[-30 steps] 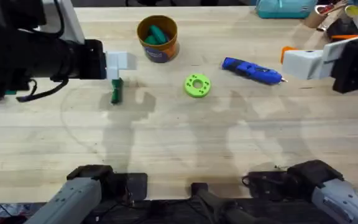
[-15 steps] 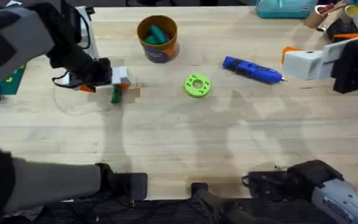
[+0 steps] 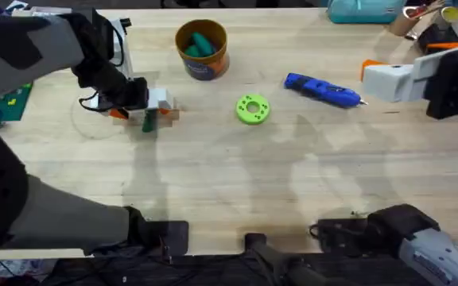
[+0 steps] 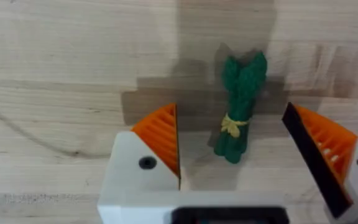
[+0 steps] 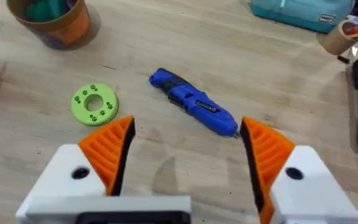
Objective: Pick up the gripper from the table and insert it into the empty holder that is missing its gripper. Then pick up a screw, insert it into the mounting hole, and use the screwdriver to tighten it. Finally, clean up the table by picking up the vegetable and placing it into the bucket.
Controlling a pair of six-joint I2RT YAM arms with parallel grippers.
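Orange-padded fingers [image 4: 160, 134] of the left gripper [image 4: 232, 146] are standing wide apart and straddling the vegetable [image 4: 240, 106], which is lying flat on the table [image 4: 55, 56] between the pads, untouched by either. Overhead, this gripper [image 3: 156, 114] is now sitting lower and closer around the vegetable [image 3: 147, 121] than a second ago, when it hung just above it, so the arm is settling into a grasp for the cleanup step; closing is not yet done. Farther off, the lime ring [image 3: 252, 109] and the screwdriver [image 3: 322, 90] are lying where they were, and the bucket [image 3: 201, 49], already holding something teal, is waiting near the far edge, a short carry from the vegetable. Off to the side, the right gripper [image 5: 185, 155] is hovering with fingers spread wide, empty, unmoved, looking down on the screwdriver [image 5: 194, 102].
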